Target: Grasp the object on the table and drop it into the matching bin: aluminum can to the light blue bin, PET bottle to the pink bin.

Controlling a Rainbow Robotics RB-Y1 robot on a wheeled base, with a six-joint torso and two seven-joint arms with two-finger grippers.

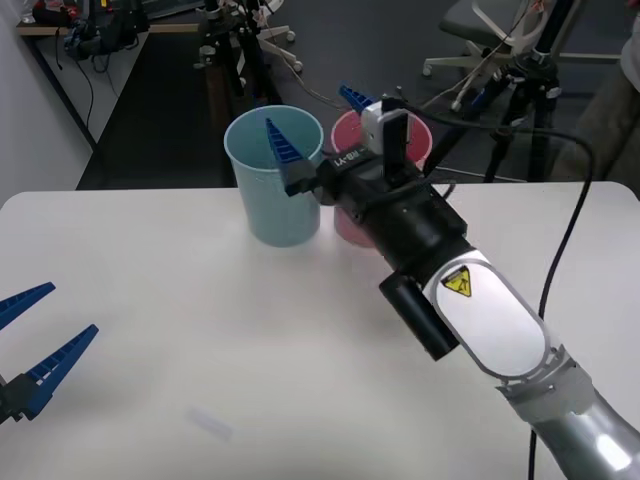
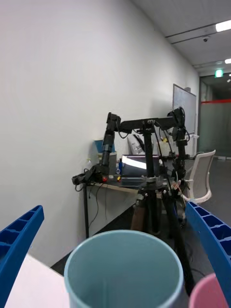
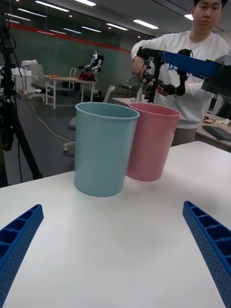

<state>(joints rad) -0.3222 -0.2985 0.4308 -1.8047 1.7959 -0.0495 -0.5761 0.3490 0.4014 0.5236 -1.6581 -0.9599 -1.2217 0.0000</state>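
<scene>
The right end effector (image 1: 313,125) hangs with its fingers spread apart and nothing between them — directly over the light blue bin (image 1: 273,185), the pink bin (image 1: 350,215) touching beside it. The left end effector (image 1: 35,335) is held well above the counter (image 1: 180,330), fingers apart, well away from both bins.

Right arm stretched forward and up across the middle, black wrist housing tilted — right end effector (image 1: 315,125) at full reach, blue ribbed fingers (image 1: 283,140) spread wide apart, nothing between them. Left end effector (image 1: 30,340) raised at the near left edge, parked, fingers also spread — empty.
</scene>
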